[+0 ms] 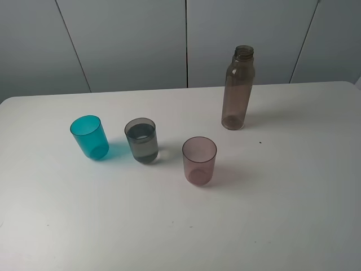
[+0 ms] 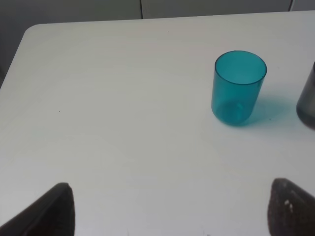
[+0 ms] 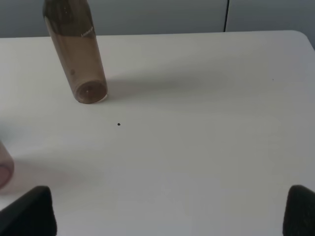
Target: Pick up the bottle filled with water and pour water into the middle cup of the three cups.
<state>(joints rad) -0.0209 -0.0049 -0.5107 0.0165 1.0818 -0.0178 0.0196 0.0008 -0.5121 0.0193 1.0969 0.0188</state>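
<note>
- Nearest the high camera is bare white table (image 1: 271,226), the biggest thing in the room, with everything standing on its far half.
- Bottle (image 1: 237,89) next: tall, slim, smoky brown-grey, uncapped, upright near the far edge on the right-hand side, well apart from the cups. It looks nearly empty to me (I can't make out a water line in it).
- Three tumblers run in a slanting row: teal-blue cup (image 1: 89,136) on the left, the middle cup (image 1: 141,141), and the pinkish-mauve cup (image 1: 199,161) closest to the bottle.
- That middle cup, smoky grey and slightly tapered, shows a clear water level high up its wall, so my guess is the pour is already made and the bottle set back down.
- Neither arm shows from above. Left gripper (image 2: 170,209) hangs with its fingers spread wide and nothing between them, teal cup ahead of it.
- Right gripper (image 3: 170,211) is likewise released and empty, facing the bottle across open table.
- If anything remains, it is only keeping both arms clear; no fresh grasp seems called for.
</note>
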